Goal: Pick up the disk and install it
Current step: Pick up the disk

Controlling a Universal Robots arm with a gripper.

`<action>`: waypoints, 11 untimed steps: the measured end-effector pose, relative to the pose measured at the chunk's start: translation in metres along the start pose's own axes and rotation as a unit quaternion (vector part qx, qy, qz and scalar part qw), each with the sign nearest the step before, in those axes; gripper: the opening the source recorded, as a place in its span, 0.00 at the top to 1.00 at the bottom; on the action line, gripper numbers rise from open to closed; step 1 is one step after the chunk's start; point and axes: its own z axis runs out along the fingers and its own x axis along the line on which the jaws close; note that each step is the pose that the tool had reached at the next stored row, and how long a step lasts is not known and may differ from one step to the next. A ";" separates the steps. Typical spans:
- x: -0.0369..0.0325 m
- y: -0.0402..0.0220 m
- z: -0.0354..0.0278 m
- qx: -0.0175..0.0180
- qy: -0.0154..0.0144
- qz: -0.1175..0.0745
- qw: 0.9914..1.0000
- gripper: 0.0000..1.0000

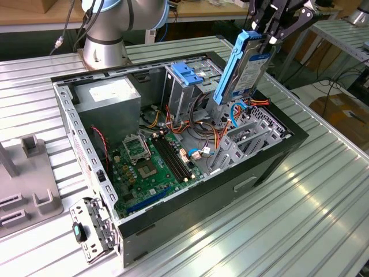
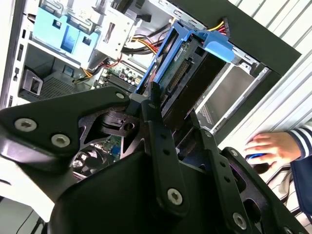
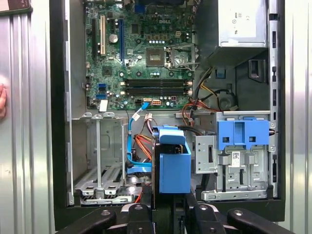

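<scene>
Ribbed metal table [image 1: 323,196] carries an open case [image 1: 288,151] in the exterior view, lying on its side with its inside facing up. Toward that view's upper right, the gripper [image 1: 270,32] has its fingers clamped on the top end of the disk [image 1: 239,69]. The disk hangs steeply tilted, its lower end just above the drive area and clear of the case walls. A white label [image 1: 249,68] covers part of the disk's silver face, and another sits on the power supply [image 1: 109,107]; the print on both is too small to tell. A blue bracket [image 1: 187,74] tops the cage [image 1: 184,101] beside the disk.

In the second wrist view, the black fingers [image 2: 156,122] grip the disk [image 2: 183,80] by its flat faces, with the connector edge showing. A hand [image 2: 270,146] with a striped sleeve is outside the case.

In the first wrist view, the disk [image 3: 174,168] is seen end-on, between a slotted bay [image 3: 100,156] and the cage with the bracket [image 3: 243,134]. Orange and blue cables [image 3: 139,146] lie close beside it. A small sticker [image 3: 235,156] sits on the cage, and the board [image 3: 141,53] lies beyond.
</scene>
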 end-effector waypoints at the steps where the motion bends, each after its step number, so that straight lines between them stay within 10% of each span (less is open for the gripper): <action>1: 0.0014 0.0000 0.0000 0.000 0.000 0.000 1.000 0.65; 11: 0.0024 0.0000 -0.0072 0.000 0.005 0.000 1.000 0.65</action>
